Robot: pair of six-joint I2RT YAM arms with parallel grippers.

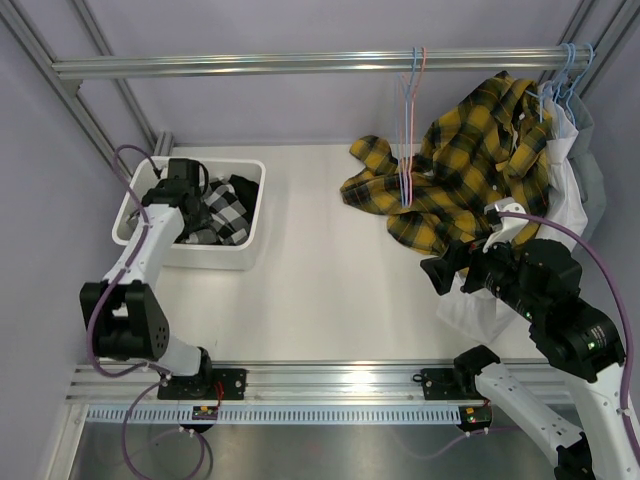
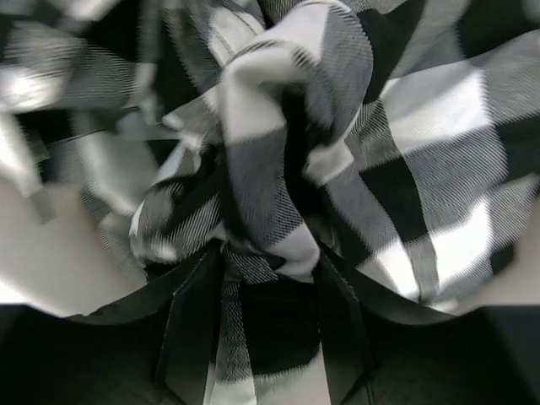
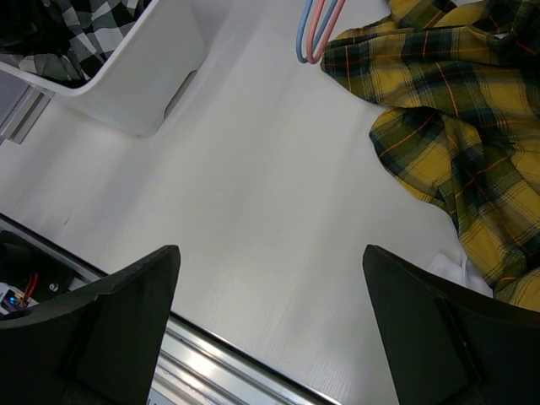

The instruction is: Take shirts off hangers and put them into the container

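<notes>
Left wrist view is blurred and filled with cloth. The left gripper [image 2: 270, 266] has its fingers partly apart with a fold of the checked shirt [image 2: 278, 152] between them; pinched or only lying there, cannot tell. In the top view the left arm covers the container's near-left corner. The container [image 1: 228, 258], left of centre, holds the checked shirt bunched up, with a black patch [image 1: 245, 187] at its back right, cloth or shadow unclear. The right gripper [image 3: 270, 253] gapes wide over bare table [image 1: 330, 270], nothing between its fingers. The yellow plaid shirt [image 1: 470, 170] hangs at upper right from light blue hangers [image 1: 566, 72], its hem spread on the table. The white shirt [image 1: 565, 190] is beside it, mostly covered by the plaid and the right arm. Two bare hangers [image 1: 408, 130], pink and blue, hang from the rail [image 1: 300, 64]. Open tabletop lies between container and plaid.
</notes>
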